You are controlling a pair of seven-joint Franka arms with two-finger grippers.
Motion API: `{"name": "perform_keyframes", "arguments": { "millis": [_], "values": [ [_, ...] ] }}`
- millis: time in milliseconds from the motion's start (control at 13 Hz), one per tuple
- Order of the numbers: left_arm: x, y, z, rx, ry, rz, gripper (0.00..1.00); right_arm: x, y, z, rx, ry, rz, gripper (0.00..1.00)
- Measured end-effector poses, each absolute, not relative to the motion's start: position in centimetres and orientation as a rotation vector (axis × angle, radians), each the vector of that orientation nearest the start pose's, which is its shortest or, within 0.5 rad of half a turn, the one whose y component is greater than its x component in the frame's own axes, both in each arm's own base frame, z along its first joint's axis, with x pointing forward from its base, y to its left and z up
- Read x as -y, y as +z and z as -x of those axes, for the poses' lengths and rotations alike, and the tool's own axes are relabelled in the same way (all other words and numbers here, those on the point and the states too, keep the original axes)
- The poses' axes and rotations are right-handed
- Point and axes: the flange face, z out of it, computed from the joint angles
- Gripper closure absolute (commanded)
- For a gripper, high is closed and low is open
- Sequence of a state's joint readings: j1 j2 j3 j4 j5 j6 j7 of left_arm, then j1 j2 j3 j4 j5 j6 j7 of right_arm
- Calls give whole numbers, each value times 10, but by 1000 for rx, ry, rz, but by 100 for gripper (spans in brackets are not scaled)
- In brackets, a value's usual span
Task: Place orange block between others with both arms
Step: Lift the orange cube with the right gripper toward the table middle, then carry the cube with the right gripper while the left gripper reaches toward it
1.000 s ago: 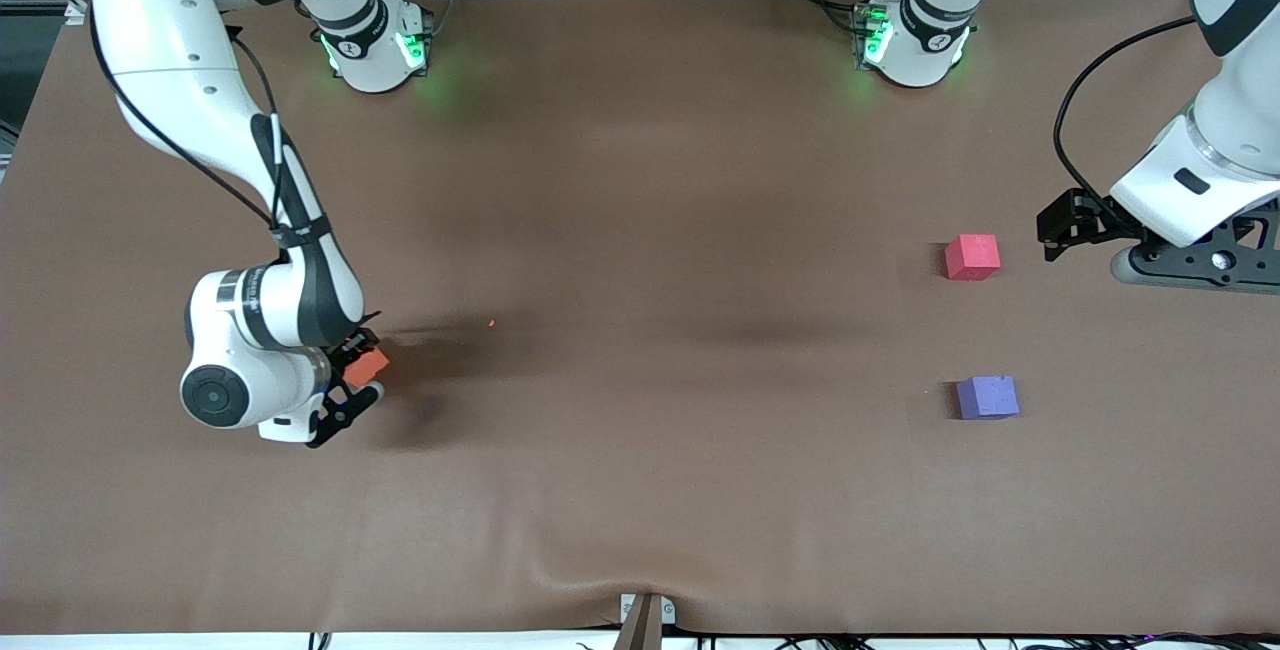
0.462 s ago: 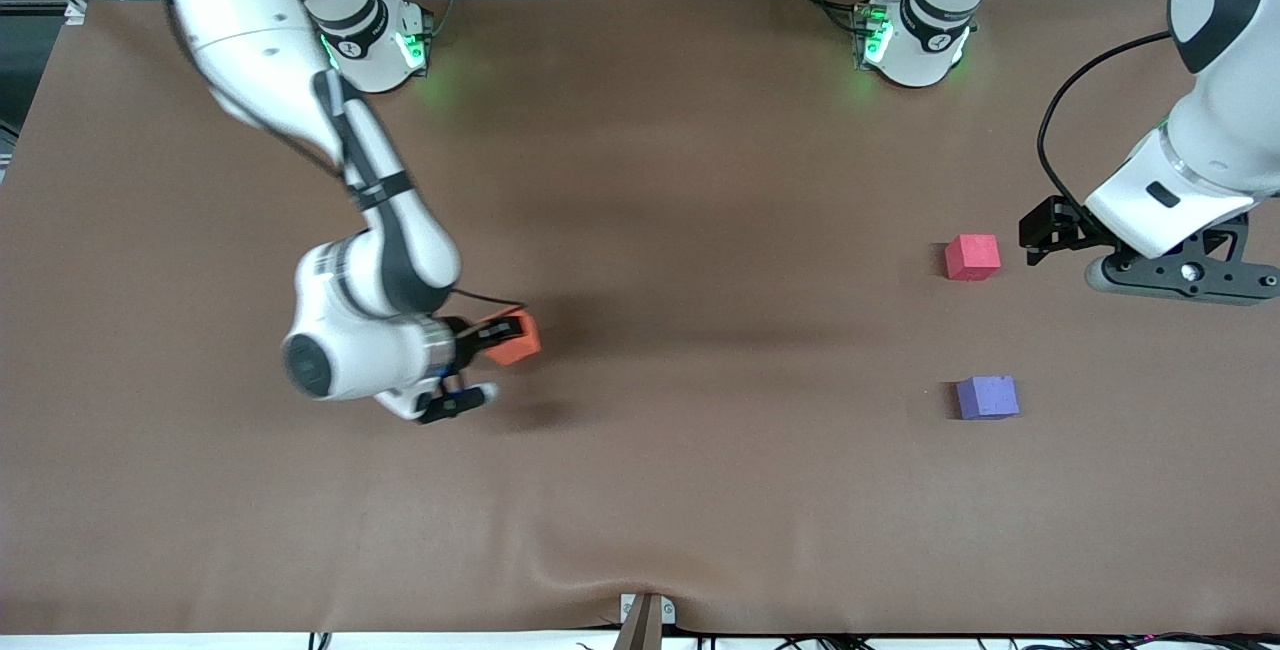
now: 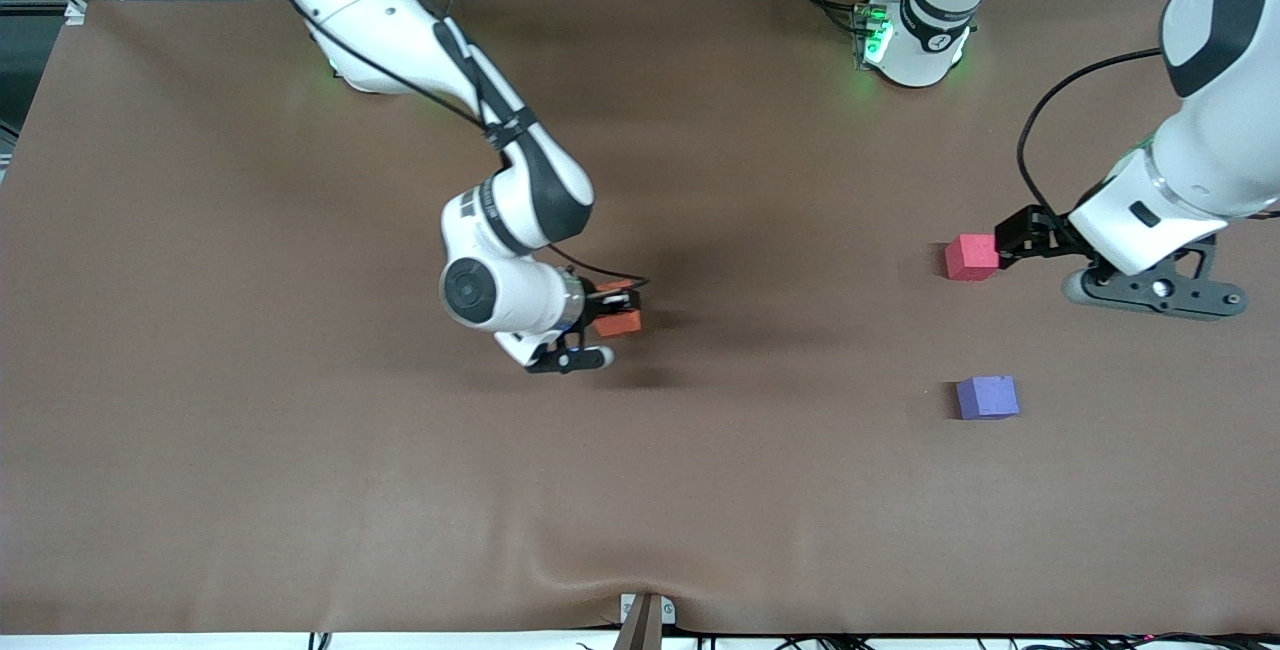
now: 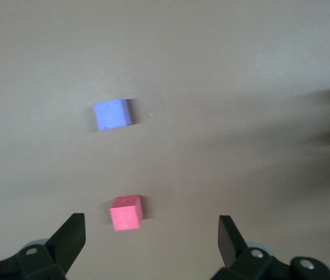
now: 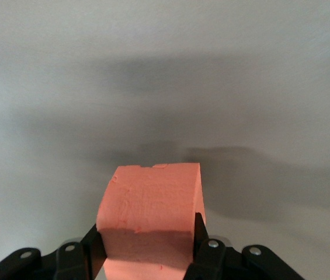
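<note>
The orange block (image 3: pixel 619 321) hangs over the middle of the table, and my right gripper (image 3: pixel 612 318) is shut on it. In the right wrist view the orange block (image 5: pixel 151 213) fills the gap between the black fingers (image 5: pixel 93 248) of the right gripper (image 5: pixel 147 242). The pinkish-red cube (image 3: pixel 972 257) and the purple-blue cube (image 3: pixel 987 397) rest on the table toward the left arm's end, the purple-blue one nearer the front camera. My left gripper (image 3: pixel 1150 292) hovers high above the table, open and empty. The left wrist view shows the pinkish-red cube (image 4: pixel 126 213), the purple-blue cube (image 4: pixel 112 114) and the left gripper (image 4: pixel 150 239).
A brown cloth (image 3: pixel 300 490) covers the table, with a ripple near its front edge. A small bracket (image 3: pixel 645 615) sits at the middle of that edge. The left arm's green-lit base (image 3: pixel 915 40) stands at the table's back edge.
My right arm has swung the orange block from the right arm's end of the table to its middle. My left gripper has drifted closer to the pinkish-red cube.
</note>
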State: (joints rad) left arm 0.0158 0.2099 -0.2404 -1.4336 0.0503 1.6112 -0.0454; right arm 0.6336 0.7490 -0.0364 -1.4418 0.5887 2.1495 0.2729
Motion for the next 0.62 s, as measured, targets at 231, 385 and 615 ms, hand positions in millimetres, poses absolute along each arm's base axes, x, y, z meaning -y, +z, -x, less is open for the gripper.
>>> {"name": "perform_keyframes", "arguments": {
  "millis": [231,385,615],
  "values": [
    [129,557,-609,-202,85,3131,0,-447,236,-570,-19,330,2724,47],
    [122,556,-611,-181,87,3131,0,-448,231,-567,-18,339,2727,43],
    [118,551,-613,-173,102,3131,0,-455,228,-561,-1,348,2731,25]
  ]
}}
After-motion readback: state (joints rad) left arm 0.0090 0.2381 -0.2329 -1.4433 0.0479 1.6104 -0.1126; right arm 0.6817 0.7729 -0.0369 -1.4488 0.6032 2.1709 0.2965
